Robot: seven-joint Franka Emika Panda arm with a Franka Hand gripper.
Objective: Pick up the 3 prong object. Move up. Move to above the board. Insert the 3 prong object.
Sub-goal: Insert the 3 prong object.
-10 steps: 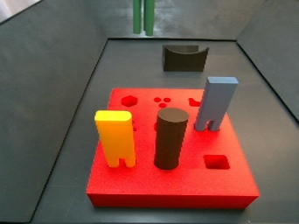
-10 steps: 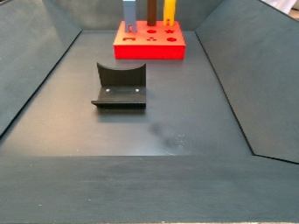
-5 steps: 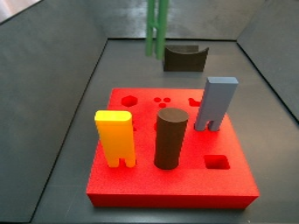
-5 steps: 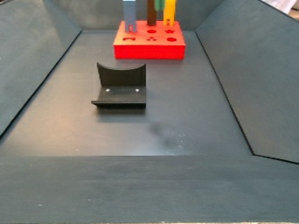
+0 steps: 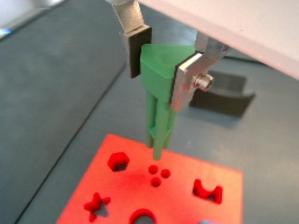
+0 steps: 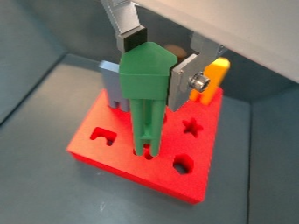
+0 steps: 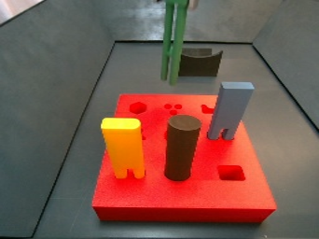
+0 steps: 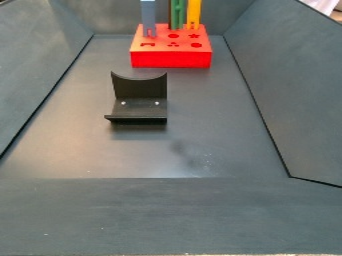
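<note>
1. The 3 prong object is showing as a tall green post with a wider head and thin prongs at its lower end; it is hanging upright above the board, prong tips over the cluster of three small round holes, and whether they are touching the board cannot be told.
2. The gripper is clamping the post's wide head, its silver fingers pressing on opposite faces, closed down to the head's width. In a side view only the post is showing, reaching down from the top edge.
3. On the red board a yellow two-legged block, a dark brown cylinder and a blue-grey two-legged block are standing upright, all apart from the post.
4. The fixture is sitting on the floor, well apart from the board.
</note>
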